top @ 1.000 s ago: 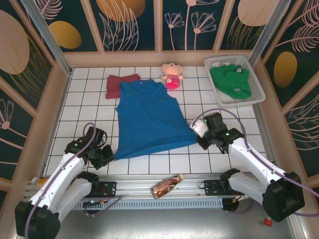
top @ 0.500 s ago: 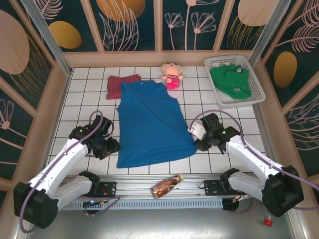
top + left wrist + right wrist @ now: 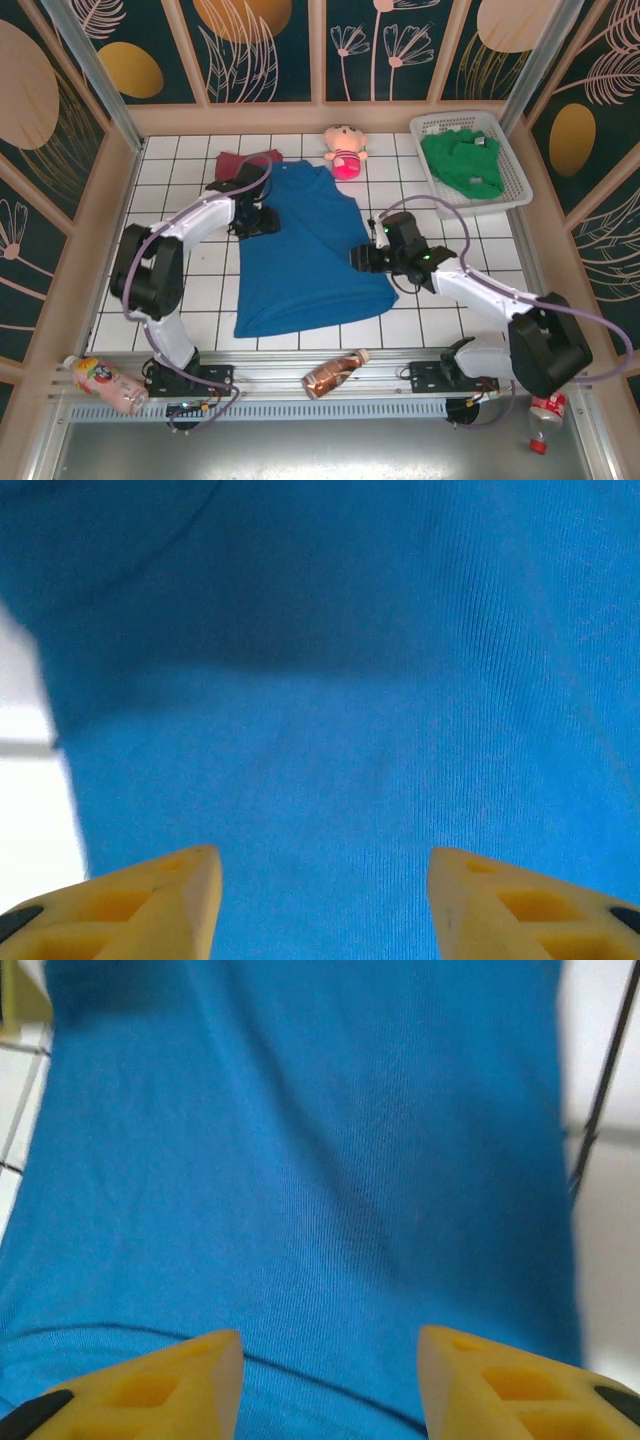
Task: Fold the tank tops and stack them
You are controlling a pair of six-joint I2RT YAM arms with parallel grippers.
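Note:
The bright blue tank top (image 3: 305, 250) lies spread flat mid-table, neck toward the back. A maroon tank top (image 3: 240, 160) lies at the back left, partly under the blue one's shoulder. The green tank top (image 3: 460, 165) is bunched in the white basket (image 3: 520, 190). My left gripper (image 3: 262, 222) hovers at the blue top's left side below the armhole, open (image 3: 325, 900), blue cloth (image 3: 330, 710) beneath and nothing between its fingers. My right gripper (image 3: 362, 258) is at the blue top's right edge, open (image 3: 330, 1380) over the blue cloth (image 3: 300, 1140) and a hem seam.
A pink plush doll (image 3: 345, 150) sits at the back, beside the blue top's right shoulder. A brown bottle (image 3: 335, 372) lies on the front rail; another bottle (image 3: 100, 380) lies at the front left and one (image 3: 545, 410) at the front right. Wooden walls enclose the table.
Both grippers opened and let go of the blue top's bottom corners. Each arm then swung forward and inward to the garment's sides. The blue top now lies flatter and straighter.

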